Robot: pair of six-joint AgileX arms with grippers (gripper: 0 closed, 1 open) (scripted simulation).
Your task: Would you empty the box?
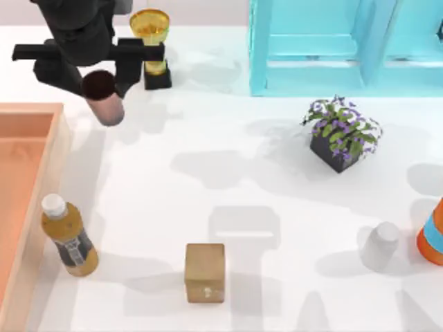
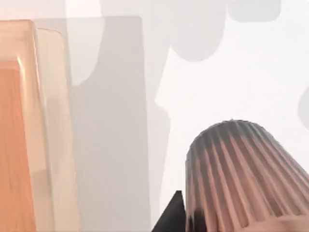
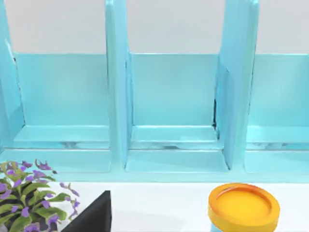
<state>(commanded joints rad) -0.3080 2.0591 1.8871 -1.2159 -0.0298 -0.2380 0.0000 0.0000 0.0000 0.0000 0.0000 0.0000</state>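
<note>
The box (image 1: 61, 149), a big orange-brown bin with pale thick walls, lies at the table's left edge; the part of its floor that I see is bare. My left gripper (image 1: 102, 81) hangs just beyond the box's far right corner, shut on a pink ribbed cup (image 1: 105, 100) with a dark rim. In the left wrist view the cup (image 2: 246, 179) hangs over the white table beside the box wall (image 2: 48, 121). An amber bottle (image 1: 68, 236) with a white cap stands on the table against the box's right wall.
A tan cube (image 1: 205, 272) sits front centre. Behind the left arm stands a yellow goblet (image 1: 151, 41) on a black base. A light-blue shelf unit (image 1: 332, 45) is at the back right, a purple plant (image 1: 340, 135) before it, a white cup (image 1: 381, 245) and orange bottle (image 1: 432, 235) farther right.
</note>
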